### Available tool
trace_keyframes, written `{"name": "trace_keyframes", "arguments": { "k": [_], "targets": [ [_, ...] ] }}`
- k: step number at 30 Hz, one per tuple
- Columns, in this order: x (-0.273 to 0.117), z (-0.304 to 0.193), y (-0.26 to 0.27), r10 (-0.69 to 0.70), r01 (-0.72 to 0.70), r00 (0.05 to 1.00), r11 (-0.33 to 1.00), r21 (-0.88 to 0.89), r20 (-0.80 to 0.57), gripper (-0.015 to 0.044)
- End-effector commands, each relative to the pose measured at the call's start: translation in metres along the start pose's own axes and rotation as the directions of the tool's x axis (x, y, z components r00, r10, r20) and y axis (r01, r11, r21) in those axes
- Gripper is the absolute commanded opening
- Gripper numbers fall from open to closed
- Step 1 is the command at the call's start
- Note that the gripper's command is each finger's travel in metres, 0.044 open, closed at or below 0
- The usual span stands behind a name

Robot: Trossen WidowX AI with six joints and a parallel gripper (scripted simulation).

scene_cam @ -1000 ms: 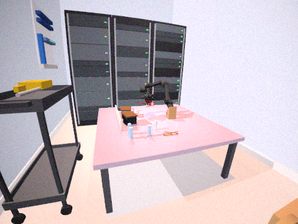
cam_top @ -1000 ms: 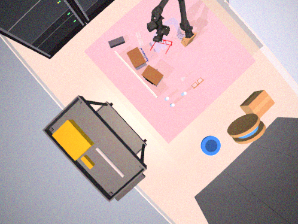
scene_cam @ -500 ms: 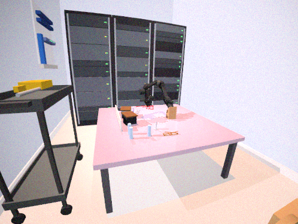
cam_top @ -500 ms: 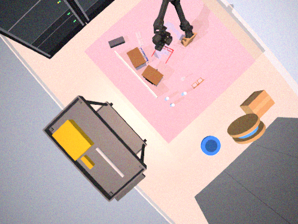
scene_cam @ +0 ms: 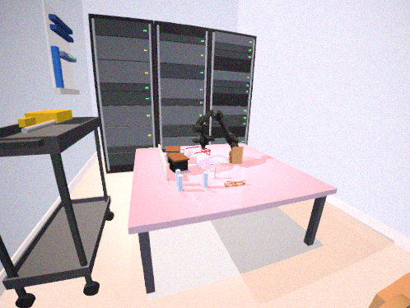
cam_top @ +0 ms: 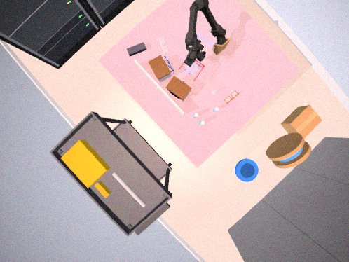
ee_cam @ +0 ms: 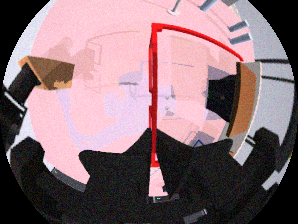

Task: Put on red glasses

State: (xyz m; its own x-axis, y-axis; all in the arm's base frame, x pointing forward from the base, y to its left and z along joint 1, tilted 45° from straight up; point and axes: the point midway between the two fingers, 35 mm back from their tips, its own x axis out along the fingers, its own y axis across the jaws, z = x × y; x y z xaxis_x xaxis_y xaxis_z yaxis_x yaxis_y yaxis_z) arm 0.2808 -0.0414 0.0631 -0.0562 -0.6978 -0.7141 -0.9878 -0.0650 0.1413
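The red glasses hang in my gripper, which is shut on their front frame, above the table. In the wrist view one temple reaches forward and right. The black display head has a brown top; the glasses are apart from it, and in the overhead view their temples point toward its side of the table. The grey display head stands beside it, with a dark blue frame at its face. I cannot make out the green tag.
A pale upright strip runs behind the heads. Orange glasses and several pale blue cylinders are on the pink table. A tan block is at the arm's base.
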Motion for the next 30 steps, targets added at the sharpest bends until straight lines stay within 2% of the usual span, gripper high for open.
{"name": "trace_keyframes", "arguments": {
  "k": [1,30],
  "targets": [
    [0.006,0.001,0.000,0.006,-0.006,1.000,1.000,0.006,-0.018,0.0000],
    [0.032,0.000,-0.001,0.012,-0.012,1.000,1.000,0.006,0.002,0.0000]
  ]
}}
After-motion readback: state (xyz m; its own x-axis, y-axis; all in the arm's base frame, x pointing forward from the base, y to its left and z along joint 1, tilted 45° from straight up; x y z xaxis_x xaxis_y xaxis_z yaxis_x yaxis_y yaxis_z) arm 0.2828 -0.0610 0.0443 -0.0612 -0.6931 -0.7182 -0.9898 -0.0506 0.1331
